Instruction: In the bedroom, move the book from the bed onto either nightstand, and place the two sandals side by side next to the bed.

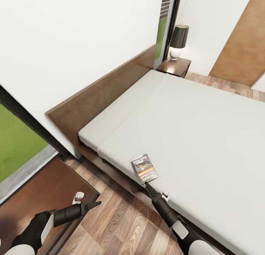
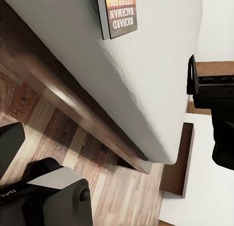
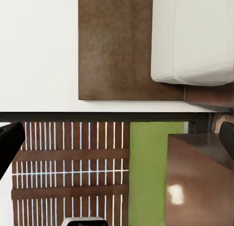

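Book (image 1: 145, 168) lay flat near the bed's (image 1: 206, 130) near edge, toward the headboard (image 1: 106, 93) corner, with bare mattress beyond. The right gripper (image 1: 147, 186) pointed at it from just off the edge, jaws together. The left gripper (image 1: 95, 204) hung over the wood floor (image 1: 121, 225) beside a nightstand (image 1: 44, 189), jaws together.

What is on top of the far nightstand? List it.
A table lamp with a black shade and white base stands on the far nightstand, beside the bed's far corner. The mattress hides the nightstand's lower front, so nothing there can be checked.
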